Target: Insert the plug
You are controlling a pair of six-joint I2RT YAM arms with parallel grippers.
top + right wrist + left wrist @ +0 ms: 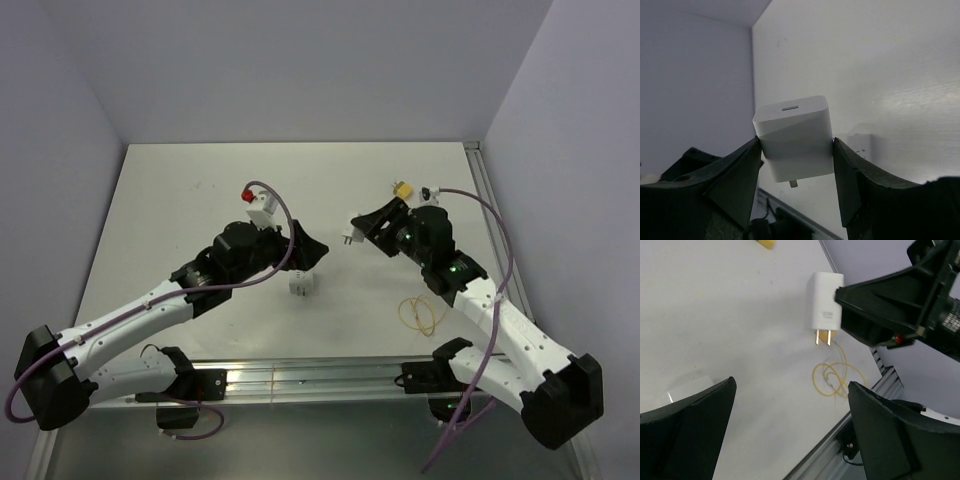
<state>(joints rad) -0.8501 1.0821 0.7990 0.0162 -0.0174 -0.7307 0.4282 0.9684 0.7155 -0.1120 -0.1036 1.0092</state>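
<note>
- The gap between the arms is tight. The right gripper point(796, 141), clamped on a white two-prong charger point(826, 307), holds its prongs close to the left gripper point(792, 385).
- The left gripper's wide-spread jaws leave an open lane between them.
- A small white block point(301, 284) sits just beside the left gripper, on its near side.
- A yellow wire loop point(420, 313) lies by the right arm, and a small yellow connector point(402, 190) lies beyond the right gripper.
- The table point(180, 190) lies open at far left.

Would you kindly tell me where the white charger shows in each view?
Top external: charger just right of centre, in the right gripper.
Left wrist: charger upper middle, prongs down.
Right wrist: charger centre, between the fingers.
Shared landmark: right gripper, clamped on it in every view.
</note>
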